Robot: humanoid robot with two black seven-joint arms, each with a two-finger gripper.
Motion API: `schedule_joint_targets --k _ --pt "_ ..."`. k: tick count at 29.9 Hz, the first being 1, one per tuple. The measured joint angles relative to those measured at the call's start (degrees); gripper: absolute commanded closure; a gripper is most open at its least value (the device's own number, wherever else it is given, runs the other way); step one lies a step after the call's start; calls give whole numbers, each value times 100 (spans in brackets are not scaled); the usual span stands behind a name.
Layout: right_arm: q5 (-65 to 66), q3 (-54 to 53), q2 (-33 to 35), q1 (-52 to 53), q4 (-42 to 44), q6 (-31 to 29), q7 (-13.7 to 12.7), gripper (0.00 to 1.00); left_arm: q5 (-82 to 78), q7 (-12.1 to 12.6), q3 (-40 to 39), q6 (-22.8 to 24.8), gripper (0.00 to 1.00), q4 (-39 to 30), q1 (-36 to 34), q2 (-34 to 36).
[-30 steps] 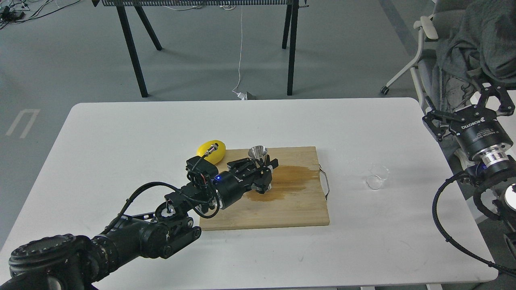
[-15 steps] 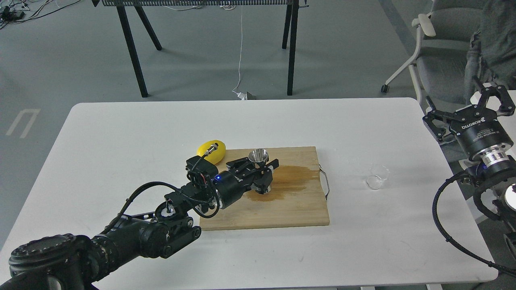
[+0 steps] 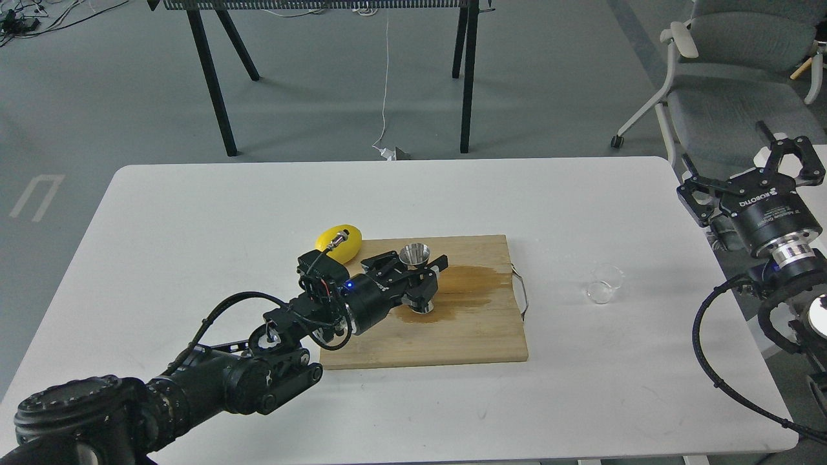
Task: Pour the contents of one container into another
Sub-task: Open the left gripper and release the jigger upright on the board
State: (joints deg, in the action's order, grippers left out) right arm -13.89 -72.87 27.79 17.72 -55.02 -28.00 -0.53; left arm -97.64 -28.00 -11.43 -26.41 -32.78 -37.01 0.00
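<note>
The shiny steel jigger [image 3: 414,253] stands upright on the wooden board [image 3: 452,339], its base on a wet brown patch [image 3: 475,284]. My left gripper [image 3: 413,270] reaches in from the left and is shut on the jigger's waist, a finger on each side. The small clear glass cup [image 3: 605,284] rests on the white table right of the board, standing upright, with nothing touching it. My right gripper [image 3: 746,169] hovers open beyond the table's right edge, far from the cup.
A yellow lemon [image 3: 338,242] lies at the board's back left corner, just behind my left wrist. The board has a wire handle [image 3: 522,290] on its right side. A grey office chair [image 3: 730,97] stands behind my right gripper.
My left gripper has eased its grip slightly and the jigger has settled lower, so its base now shows on the board. The dark-clothed figure at the chair has gone. The right gripper and the cup have stayed put.
</note>
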Motion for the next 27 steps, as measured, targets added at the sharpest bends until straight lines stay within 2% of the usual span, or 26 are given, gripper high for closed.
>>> schedule_joint_targets --k 11,12,13,14,27 --pt "0 0 0 -5 -6 0 0 0 -4 0 1 -39 36 0 10 0" --pt "0 0 2 -5 -8 0 0 0 -3 0 1 -41 32 0 14 0" --pt "0 0 4 -5 -9 0 0 0 -3 0 1 -44 18 -1 19 0" --pt "0 0 6 -5 -9 0 0 0 -2 0 1 -47 16 -3 22 0" --pt "0 -17 7 -12 -8 0 9 0 0 0 1 -76 6 -71 72 0"
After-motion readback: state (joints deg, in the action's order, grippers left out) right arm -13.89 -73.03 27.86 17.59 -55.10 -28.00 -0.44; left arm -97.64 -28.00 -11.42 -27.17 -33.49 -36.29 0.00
